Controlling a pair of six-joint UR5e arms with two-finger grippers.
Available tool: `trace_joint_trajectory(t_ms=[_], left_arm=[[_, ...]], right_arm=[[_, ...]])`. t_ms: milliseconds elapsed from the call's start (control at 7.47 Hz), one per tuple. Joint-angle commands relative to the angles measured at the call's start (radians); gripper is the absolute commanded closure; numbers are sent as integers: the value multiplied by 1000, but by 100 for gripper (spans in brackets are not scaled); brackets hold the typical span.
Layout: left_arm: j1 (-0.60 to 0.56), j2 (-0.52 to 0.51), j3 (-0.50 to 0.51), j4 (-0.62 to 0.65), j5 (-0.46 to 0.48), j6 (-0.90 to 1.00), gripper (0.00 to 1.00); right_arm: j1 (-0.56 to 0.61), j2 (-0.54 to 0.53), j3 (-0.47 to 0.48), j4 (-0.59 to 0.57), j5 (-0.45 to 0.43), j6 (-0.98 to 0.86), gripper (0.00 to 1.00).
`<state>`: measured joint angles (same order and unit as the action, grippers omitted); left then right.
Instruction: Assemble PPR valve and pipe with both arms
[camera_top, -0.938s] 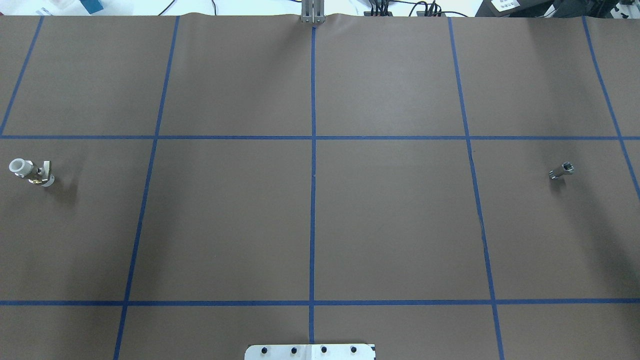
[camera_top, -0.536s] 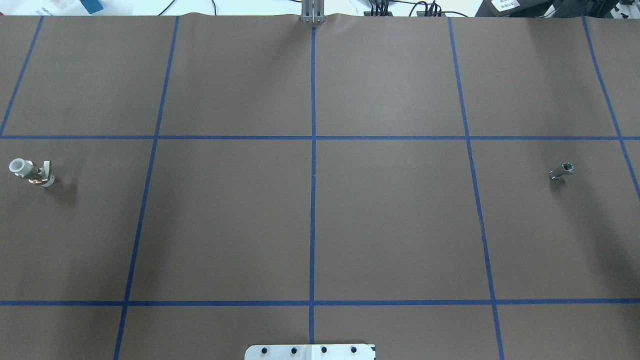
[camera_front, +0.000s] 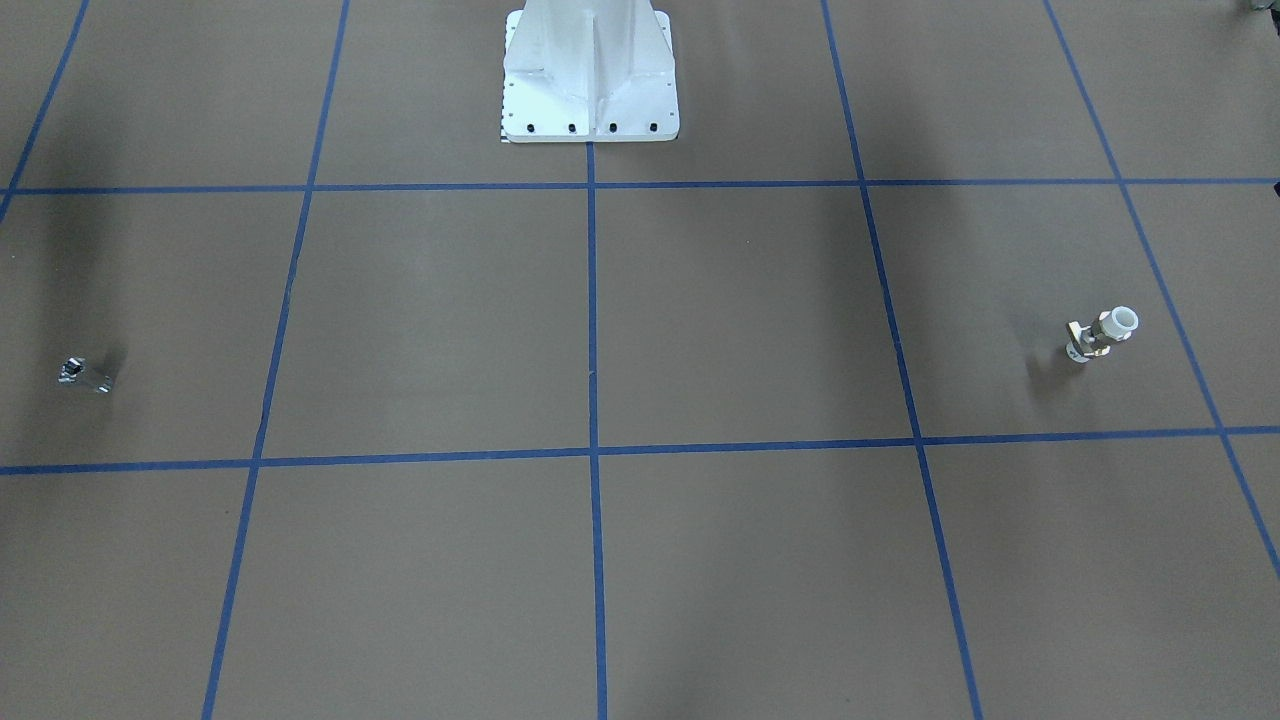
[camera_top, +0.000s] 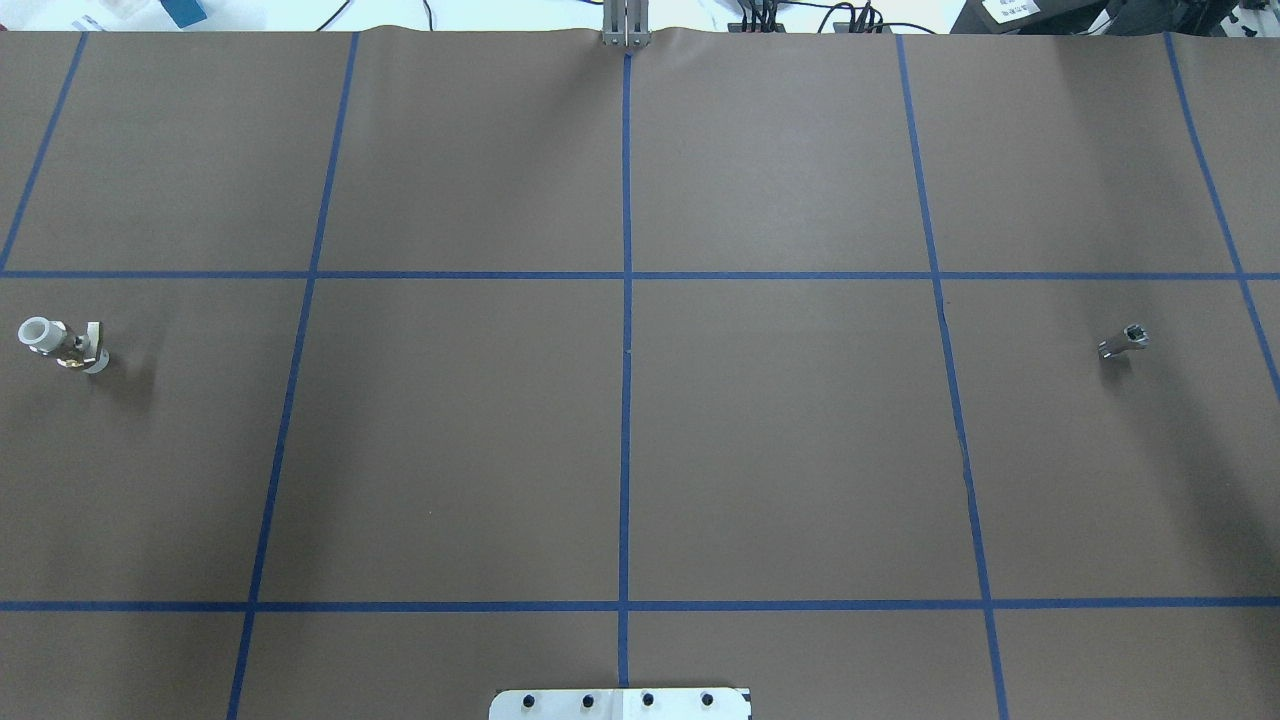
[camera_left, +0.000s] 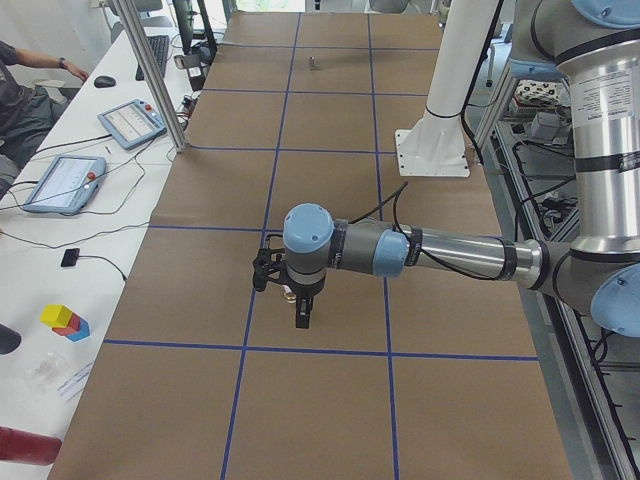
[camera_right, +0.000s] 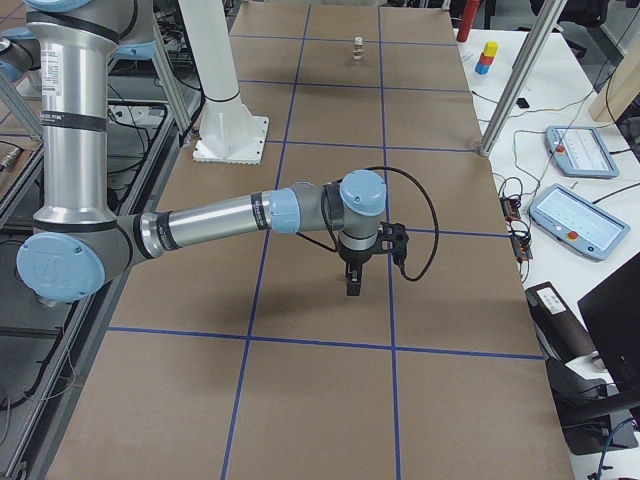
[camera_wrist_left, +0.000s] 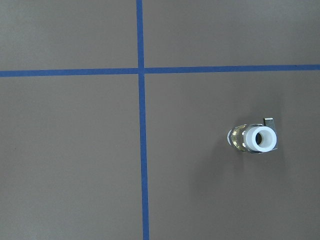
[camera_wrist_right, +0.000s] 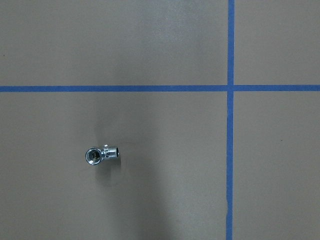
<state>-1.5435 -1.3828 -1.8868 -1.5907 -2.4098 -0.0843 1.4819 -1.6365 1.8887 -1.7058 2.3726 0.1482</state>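
Aloft, left pincer (camera_left: 302, 318), right pincer (camera_right: 353, 287), opening unclear

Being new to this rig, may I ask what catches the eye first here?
A brown table gridded with blue tape dominates. A small white-and-brass plastic valve sits at the robot's far left, a tiny shiny chrome pipe fitting at its far right. The left claw hangs near the valve, the right claw near the fitting.

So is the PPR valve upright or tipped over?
Upright: the PPR valve shows its round open end straight up at the left wrist camera.
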Motion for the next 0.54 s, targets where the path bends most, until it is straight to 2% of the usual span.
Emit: trace_joint_trajectory(t_ms=[0,402], left_arm=[[2,-1,-3,-5,-3,0,0],[11,-19,-6,-5,-9,0,1]], right_arm=[[0,1,1,0,-82,1,0],[0,1,0,-1,-72,4,0]])
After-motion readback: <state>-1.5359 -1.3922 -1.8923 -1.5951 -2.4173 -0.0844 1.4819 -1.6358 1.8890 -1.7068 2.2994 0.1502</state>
